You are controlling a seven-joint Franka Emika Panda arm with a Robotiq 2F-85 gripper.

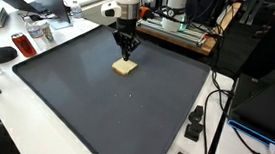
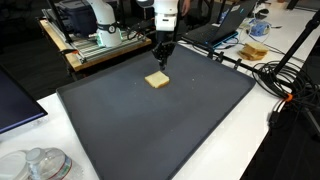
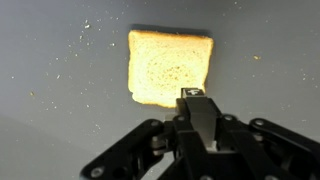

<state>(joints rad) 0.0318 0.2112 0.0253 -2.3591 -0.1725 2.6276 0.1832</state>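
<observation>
Toast lies flat on a dark grey mat, its lower right edge cut off in the wrist view by the gripper, whose fingers are closed on a small dark object over that edge. The fingertips do not pinch the crust; whether they touch it cannot be told from any view. Pale crumbs are scattered over the mat around the slice.

In both exterior views the toast sits toward the far side of the mat, well apart from every edge, with the gripper hanging straight down over it from the white arm. The slice is square, golden yellow, with a darker brown ring at its centre and a thin crust.

The mat covers most of a white table. Beyond it stand a wooden frame with a machine, a laptop, loose black cables and more bread. Small black plugs lie beside the mat; clutter at the table's far corner is too small to make out.
</observation>
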